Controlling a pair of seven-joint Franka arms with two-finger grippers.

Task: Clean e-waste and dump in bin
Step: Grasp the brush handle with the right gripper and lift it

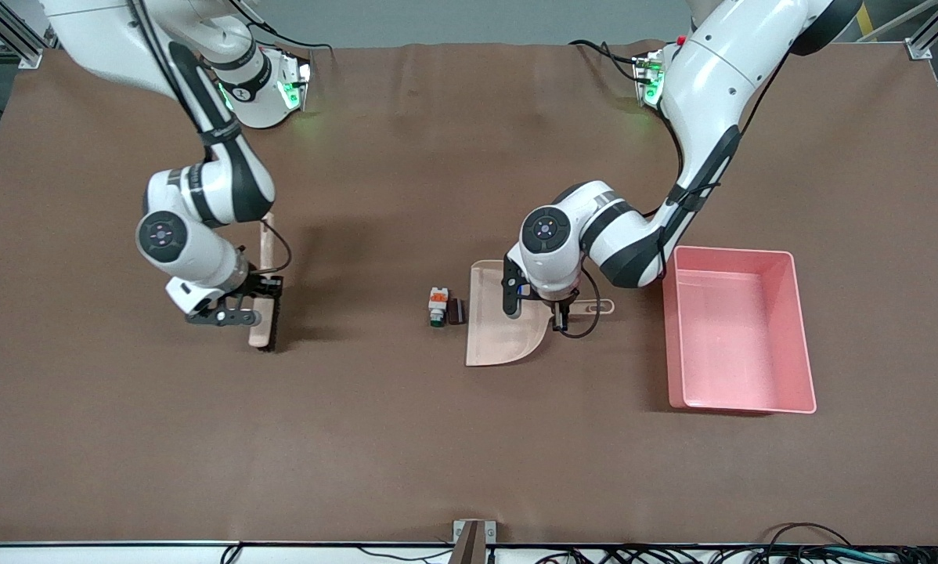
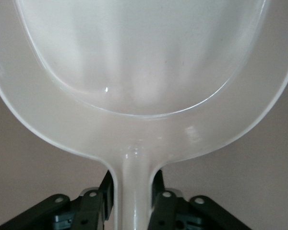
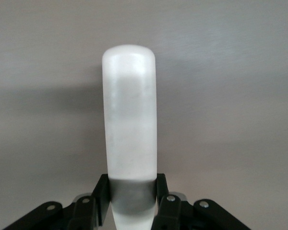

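Nothing is dumped yet: the bin [image 1: 739,337] at the left arm's end of the worktop [image 1: 453,439] is seen empty. The dustpan [image 1: 504,329] handle is clamped by the left end effector [image 1: 560,312], the brush [image 1: 264,313] by the right end effector [image 1: 259,301]. The e-waste [image 1: 445,306] lies unswept just beside the dustpan; sweeping and dumping are left.

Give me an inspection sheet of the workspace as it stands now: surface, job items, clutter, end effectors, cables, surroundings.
Surface: brown table cover, faint creases.
Job's things: white component and dark block lie touching, beside the open edge of the beige dustpan, not in it. Pink bin sits toward the left arm's end, nothing seen inside.
Clutter: nothing seen.
End effectors: left end effector shut on the dustpan's handle; right end effector shut on the brush, held up clear of the table.
Cables: one loops at each wrist; a bundle runs along the table's edge nearest the front camera.
Surroundings: metal frame posts at the table's corners by the bases.
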